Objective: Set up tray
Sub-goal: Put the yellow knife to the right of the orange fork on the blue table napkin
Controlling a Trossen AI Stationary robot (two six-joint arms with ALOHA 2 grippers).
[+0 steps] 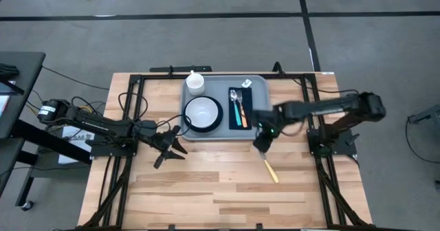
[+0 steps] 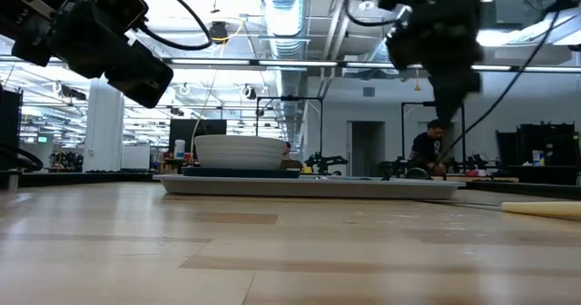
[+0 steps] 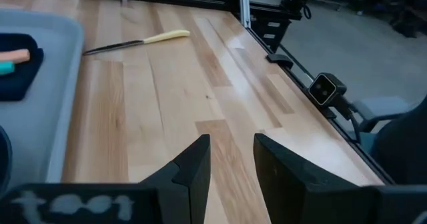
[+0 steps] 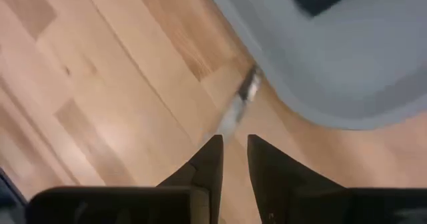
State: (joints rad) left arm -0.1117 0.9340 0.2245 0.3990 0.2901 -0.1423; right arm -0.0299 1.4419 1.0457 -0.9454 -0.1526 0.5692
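Hovering right gripper over knife, beside tray — left arm waiting.

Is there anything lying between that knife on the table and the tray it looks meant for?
Nothing visible does. The knife lies on bare wood just off the tray corner, with the right gripper hovering above its blade end.

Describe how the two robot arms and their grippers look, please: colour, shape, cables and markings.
Both arms are dark, almost black, built of jointed segments. The left gripper and the right gripper each end in two flat, tapered, dark fingers. Black cables loop around the left arm's base. A small green light shows on the right arm near its wrist. White, unreadable markings sit on the left gripper's body.
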